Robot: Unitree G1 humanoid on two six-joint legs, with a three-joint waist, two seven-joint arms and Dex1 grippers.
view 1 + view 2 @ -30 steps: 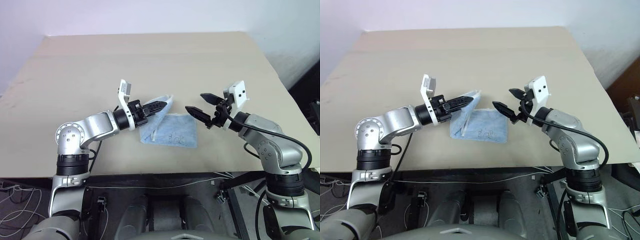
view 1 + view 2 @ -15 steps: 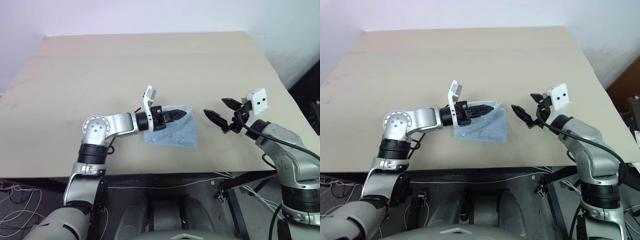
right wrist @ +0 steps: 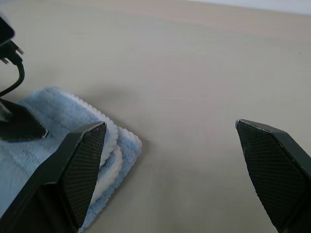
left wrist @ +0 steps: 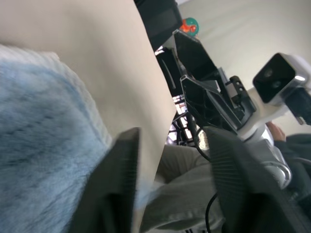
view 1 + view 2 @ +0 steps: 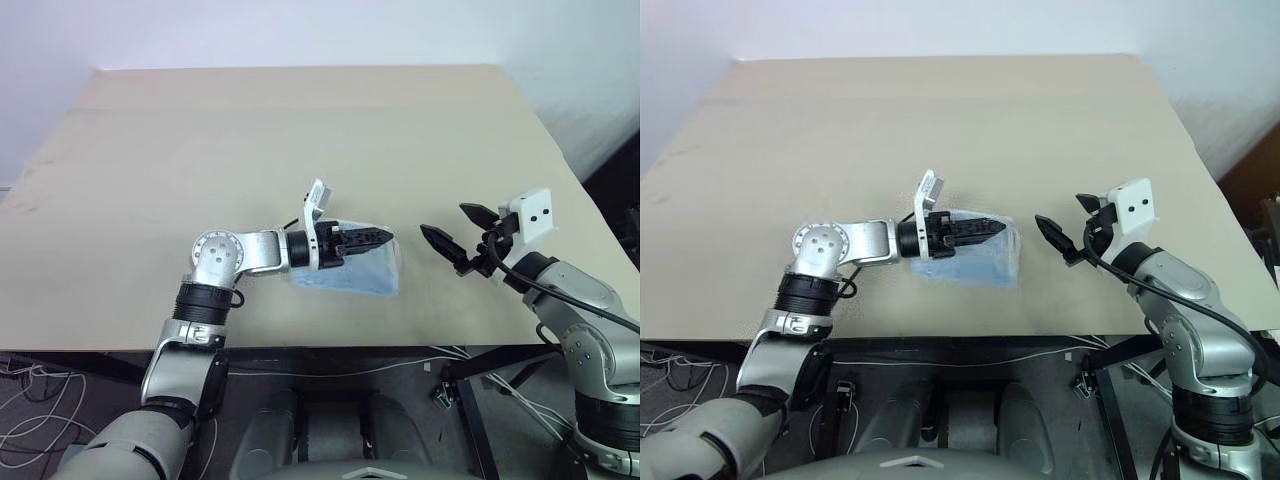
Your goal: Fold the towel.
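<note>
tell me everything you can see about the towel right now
The towel is light blue terry cloth with whitish hemmed edges, folded into a small layered rectangle lying flat on the tan table, near its front edge. The left gripper reaches over its top, fingers parted. The right gripper hangs open beside it, apart.

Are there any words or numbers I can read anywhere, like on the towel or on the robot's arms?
None: no readable word, number or brand.
The towel: a small dark mark shows on it in earlier pictures; it is covered now.
The white block above the right gripper: two dark dots, not letters.
The left gripper and the table: no writing.
</note>
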